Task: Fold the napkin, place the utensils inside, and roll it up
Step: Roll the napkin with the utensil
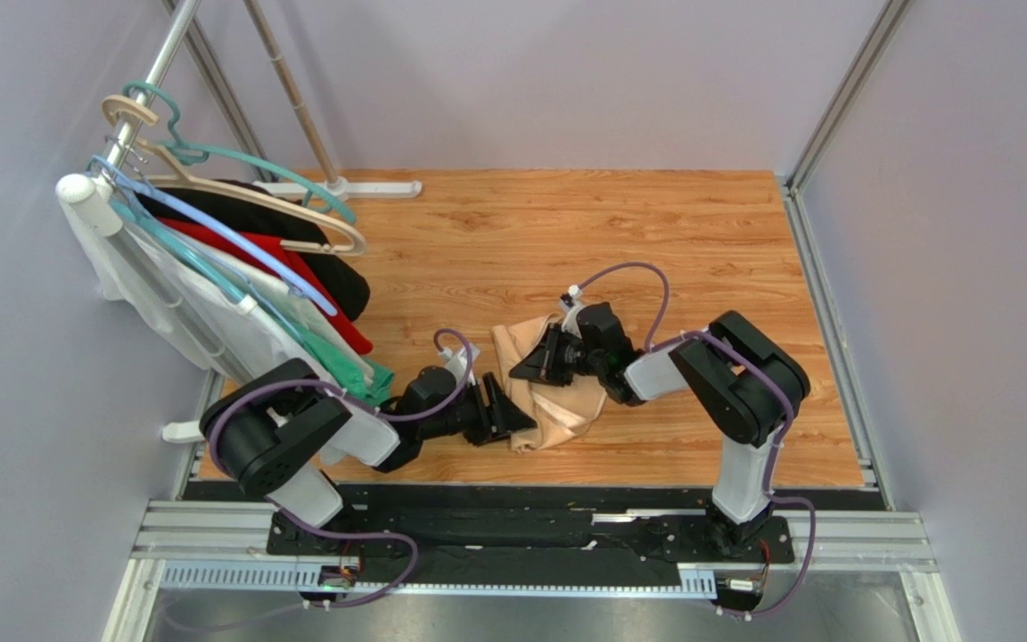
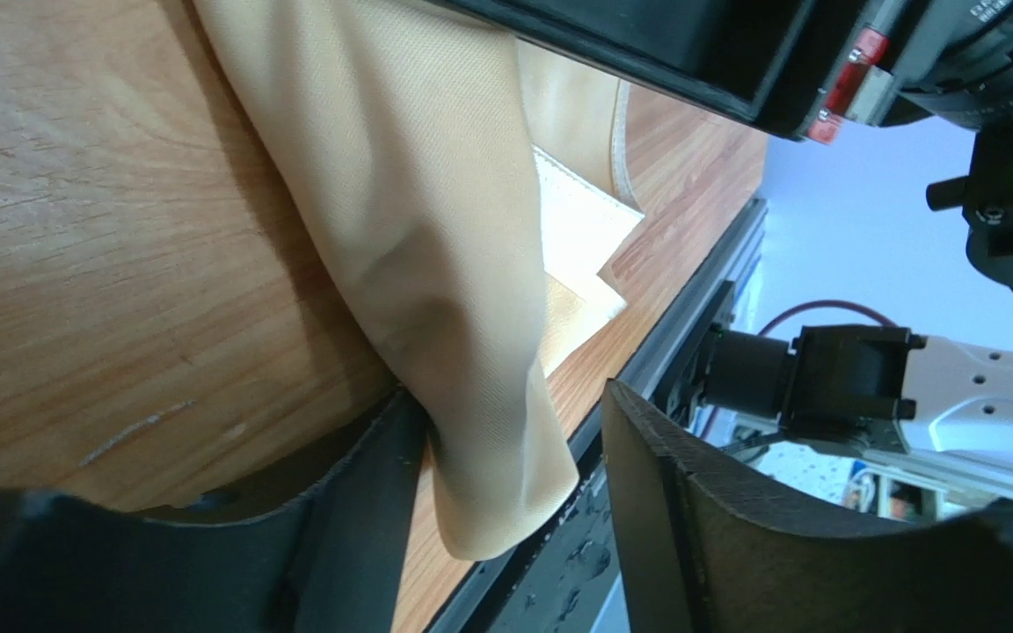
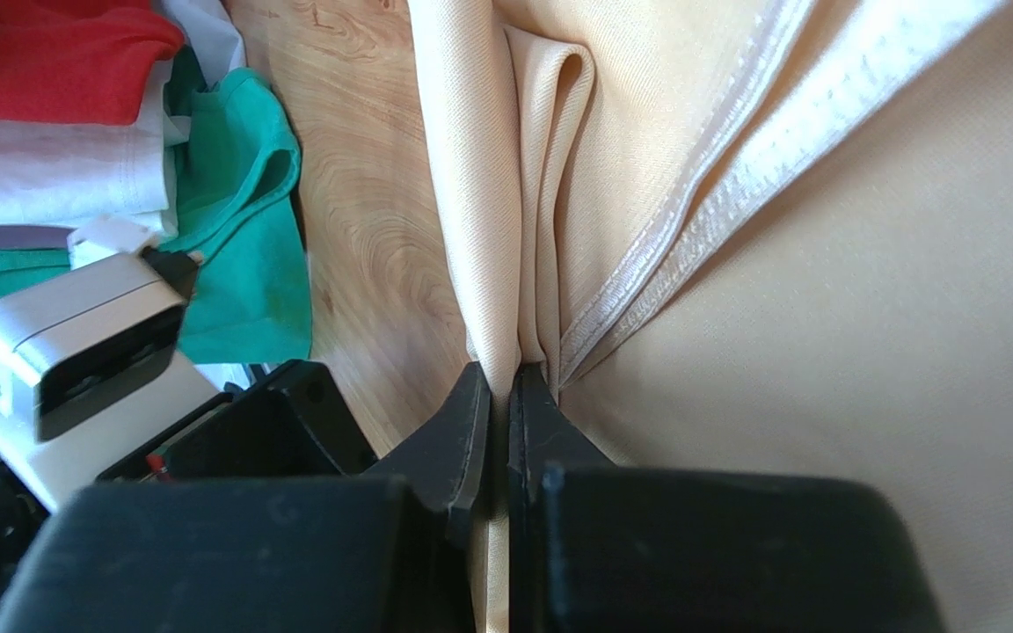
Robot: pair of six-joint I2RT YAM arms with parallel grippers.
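Overhead view: pale peach napkin (image 1: 559, 415) bunched in a loose heap at centre frame on the wooden surface (image 1: 693, 241), between the two arms. Right gripper (image 1: 542, 363) at the heap's upper part, clamped on a pinched fold of the napkin. Right wrist view: fingertips (image 3: 466, 422) pressed together, hemmed cloth rising from between them toward the top of the frame.

Left gripper (image 1: 512, 417) just left of the heap's lower end, jaws apart. Left wrist view: a hanging fold of napkin draped down between the two fingers (image 2: 367, 528), brushing the one at lower left, not pinched.

Hanging garments (image 1: 265, 254) at the left of the overhead frame, in red, white, black and green, apart from the napkin. No utensils to be seen in any view.

Judged as the folding step, early on: cloth crumpled, no neat fold laid flat, nothing placed inside. Probably called for next: closing the left gripper on the draped fold, then drawing the two held points apart to spread the cloth flat before folding. Some risk of catching several layers at once, given the soft bunching.
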